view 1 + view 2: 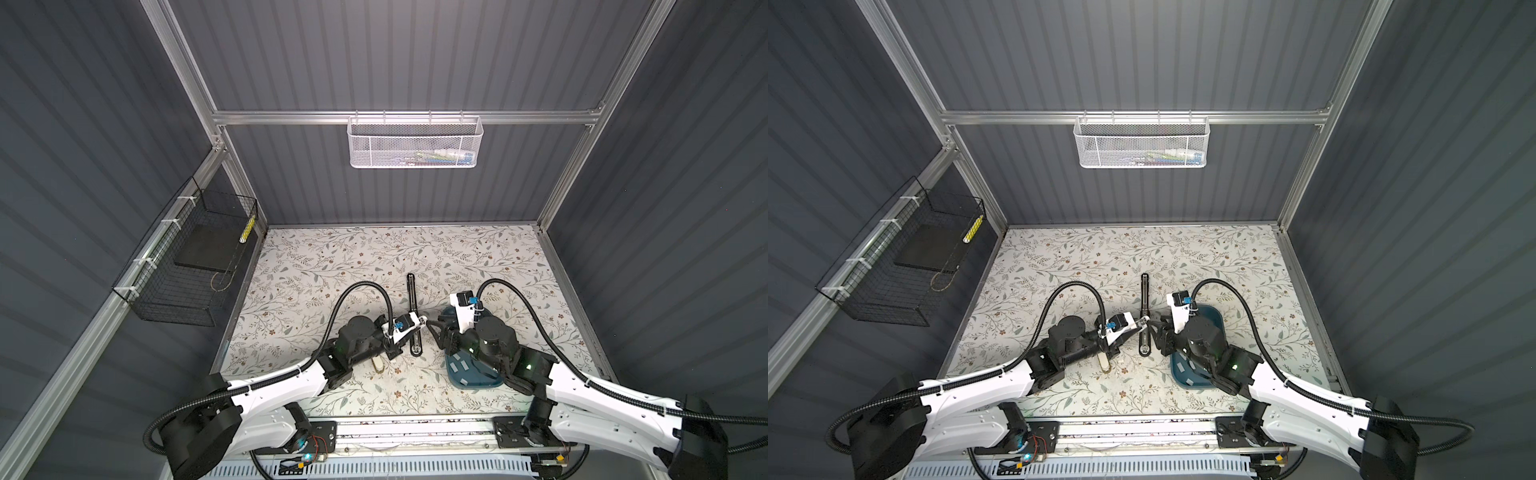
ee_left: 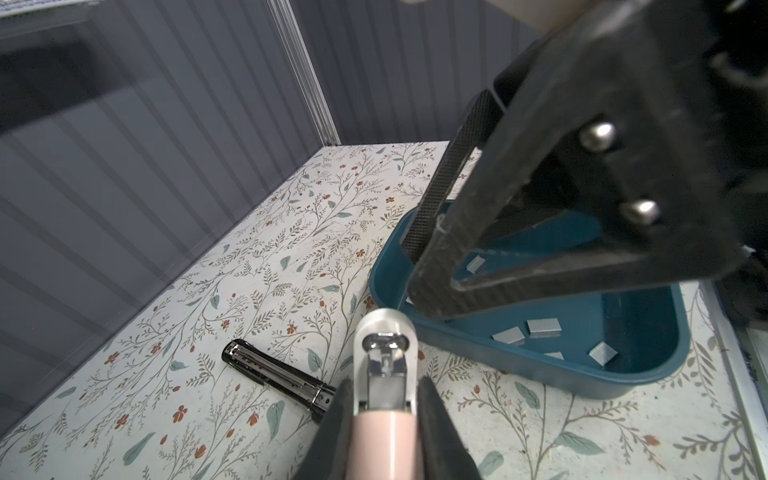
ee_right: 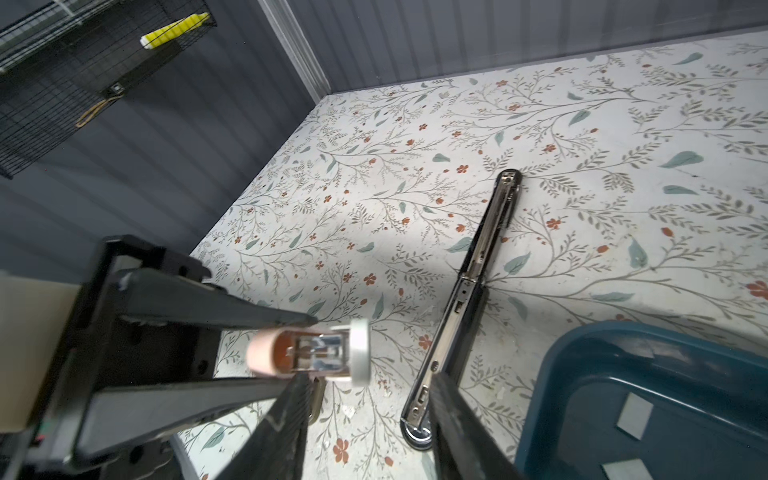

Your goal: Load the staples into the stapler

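Left gripper [image 2: 386,386] pinches pink stapler [image 2: 384,428], right gripper [image 3: 370,378] spread, both just beside blue tray [image 2: 436,336] of staples [image 2: 544,327] on floral tabletop [image 3: 540,124], grey-walled enclosure [image 2: 166,145].

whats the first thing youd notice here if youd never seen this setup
The two arms meet nose to nose over mid-table: the left gripper is shut on a small pink stapler with its metal channel showing, held up close to the right gripper, whose jaws stand open. Between the arms a long black stapler lies folded out flat on the floral table. Under the right arm, a teal tray holds scattered grey staple strips.
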You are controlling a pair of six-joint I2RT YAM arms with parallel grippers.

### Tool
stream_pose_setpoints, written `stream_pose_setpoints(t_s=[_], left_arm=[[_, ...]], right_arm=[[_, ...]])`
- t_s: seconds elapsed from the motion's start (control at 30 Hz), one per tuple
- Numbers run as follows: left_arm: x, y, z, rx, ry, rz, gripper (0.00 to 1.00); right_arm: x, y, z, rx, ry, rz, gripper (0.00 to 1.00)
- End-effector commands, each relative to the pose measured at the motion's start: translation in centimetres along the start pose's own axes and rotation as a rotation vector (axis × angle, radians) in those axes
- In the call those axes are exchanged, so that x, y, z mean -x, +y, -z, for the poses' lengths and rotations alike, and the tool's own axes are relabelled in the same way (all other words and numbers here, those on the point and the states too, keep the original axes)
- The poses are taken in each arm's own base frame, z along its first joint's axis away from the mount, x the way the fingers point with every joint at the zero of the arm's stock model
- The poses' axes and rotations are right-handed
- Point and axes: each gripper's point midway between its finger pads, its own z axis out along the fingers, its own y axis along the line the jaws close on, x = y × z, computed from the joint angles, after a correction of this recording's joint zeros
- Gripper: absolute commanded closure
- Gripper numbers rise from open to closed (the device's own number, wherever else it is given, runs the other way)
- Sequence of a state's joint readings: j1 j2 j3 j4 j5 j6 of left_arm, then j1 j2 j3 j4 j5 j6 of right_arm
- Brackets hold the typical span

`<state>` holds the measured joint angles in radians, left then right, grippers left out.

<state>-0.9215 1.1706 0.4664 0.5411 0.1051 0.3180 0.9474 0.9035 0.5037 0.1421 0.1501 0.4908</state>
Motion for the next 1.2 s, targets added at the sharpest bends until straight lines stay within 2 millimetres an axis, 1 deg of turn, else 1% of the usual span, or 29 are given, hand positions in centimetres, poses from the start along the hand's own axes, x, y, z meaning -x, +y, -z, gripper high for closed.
stream_pose_setpoints(t_s=[0.0,0.07,0.13,0.23,0.33,0.5,0.57,0.63,0.8,0.93,1.03,1.17], left_arm=[[1.7,0.3,-0.4,-0.005,-0.030,-0.010,1.00],[1.7,0.2,-0.4,-0.013,-0.030,-0.009,1.00],[1.7,0.2,-0.5,-0.016,-0.028,-0.010,1.00],[1.8,0.0,-0.5,-0.025,-0.028,-0.012,1.00],[1.9,-0.2,-0.4,-0.038,-0.036,-0.014,1.00],[2.1,-0.3,-0.3,-0.045,-0.043,-0.016,1.00],[2.2,-0.2,-0.2,-0.040,-0.048,-0.015,1.00],[2.3,-0.1,-0.1,-0.032,-0.049,-0.016,1.00],[2.9,0.4,0.7,0.011,-0.101,-0.009,1.00],[3.4,0.9,1.4,0.048,-0.150,0.004,1.00],[3.6,1.2,1.7,0.070,-0.167,0.011,1.00],[3.8,1.8,2.4,0.117,-0.209,0.023,1.00]], right_arm=[[1.2,1.8,0.4,0.046,-0.026,0.006,0.64],[1.1,2.2,0.2,0.050,-0.019,0.016,0.73],[1.0,2.2,-0.2,0.034,-0.008,0.023,0.80],[0.6,1.4,-1.0,-0.016,0.004,0.023,0.83],[0.3,0.5,-1.8,-0.075,0.012,0.030,0.83],[-0.3,-0.1,-3.1,-0.122,0.043,0.043,0.83],[-0.1,-0.2,-3.2,-0.139,0.048,0.047,0.83],[-0.9,-0.8,-3.8,-0.166,0.068,0.055,0.82],[-1.3,-1.5,-4.4,-0.193,0.081,0.074,0.80],[-1.8,-1.6,-5.0,-0.200,0.096,0.086,0.76],[-2.1,-1.6,-5.5,-0.203,0.114,0.094,0.76],[-2.5,-1.1,-6.3,-0.181,0.138,0.103,0.74]])
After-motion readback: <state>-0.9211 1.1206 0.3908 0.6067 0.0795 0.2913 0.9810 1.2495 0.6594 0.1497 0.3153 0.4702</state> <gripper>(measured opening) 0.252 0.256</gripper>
